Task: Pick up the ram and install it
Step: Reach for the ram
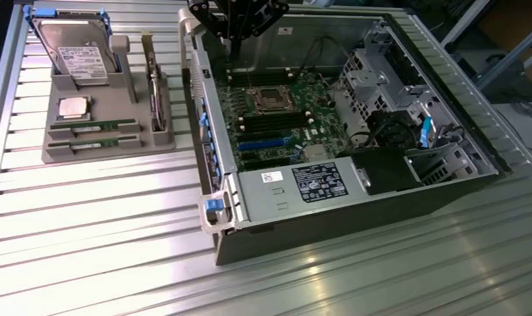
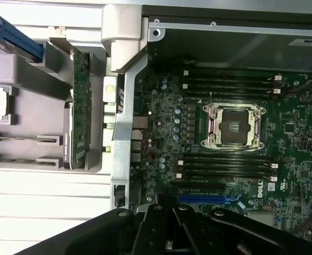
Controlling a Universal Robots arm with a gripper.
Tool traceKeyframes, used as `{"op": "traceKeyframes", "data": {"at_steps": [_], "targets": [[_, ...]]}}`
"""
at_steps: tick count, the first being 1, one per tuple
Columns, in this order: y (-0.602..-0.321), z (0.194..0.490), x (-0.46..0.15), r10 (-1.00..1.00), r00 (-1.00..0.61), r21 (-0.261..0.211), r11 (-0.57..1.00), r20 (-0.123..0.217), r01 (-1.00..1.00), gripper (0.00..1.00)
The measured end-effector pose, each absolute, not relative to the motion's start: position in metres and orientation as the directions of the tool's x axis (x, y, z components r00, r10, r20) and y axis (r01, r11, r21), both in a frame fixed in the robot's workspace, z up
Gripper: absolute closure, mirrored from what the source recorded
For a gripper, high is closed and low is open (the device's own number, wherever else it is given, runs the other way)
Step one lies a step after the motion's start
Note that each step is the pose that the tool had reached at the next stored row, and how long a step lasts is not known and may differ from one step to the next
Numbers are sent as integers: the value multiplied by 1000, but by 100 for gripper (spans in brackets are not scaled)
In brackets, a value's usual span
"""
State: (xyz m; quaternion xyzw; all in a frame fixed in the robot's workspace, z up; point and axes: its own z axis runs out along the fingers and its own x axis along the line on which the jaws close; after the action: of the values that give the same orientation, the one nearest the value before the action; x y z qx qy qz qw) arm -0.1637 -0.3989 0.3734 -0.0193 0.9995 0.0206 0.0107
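on a ribbed aluminium table (image 1: 90, 217) of long parallel slats, dull silver with soft glare, an open computer case (image 1: 336, 224) sits near the middle, its dark sheet-metal walls boxing in a green motherboard (image 1: 275, 125). past the table's edge on the exterior view's right are pale frame bars and a grey floor. toward the table's far corner on the exterior view's left stands a matte grey moulded holder (image 1: 64, 155). it carries a hard drive (image 1: 77, 56) standing in a blue frame, a square silver processor chip (image 1: 74, 107), an expansion card (image 1: 158, 92) on edge, and, in the two slots nearest the holder's front edge, one ram stick (image 1: 95, 123) and a second ram stick (image 1: 95, 141) — thin green strips with white labels, side by side, neither of them held. the black claw (image 1: 235, 58) hangs over the case's far wall, well apart from the holder, its fingers pressed together on nothing. in the wrist view the claw (image 2: 169, 241) is above the motherboard (image 2: 161, 133), where a square metal-framed socket (image 2: 233, 125) sits between banks of black memory slots, a blue slot (image 2: 204, 198) runs nearby, and a white "dell" mark (image 2: 262, 192) is printed on the board. a grey power supply (image 1: 301, 187) bears a white label — its print is too small to read.
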Motion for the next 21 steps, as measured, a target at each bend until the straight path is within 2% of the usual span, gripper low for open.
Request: {"op": "traceKeyframes", "data": {"at_steps": [21], "targets": [[-399,373,-172,-38,-999,41,998,-22,-39,89]]}}
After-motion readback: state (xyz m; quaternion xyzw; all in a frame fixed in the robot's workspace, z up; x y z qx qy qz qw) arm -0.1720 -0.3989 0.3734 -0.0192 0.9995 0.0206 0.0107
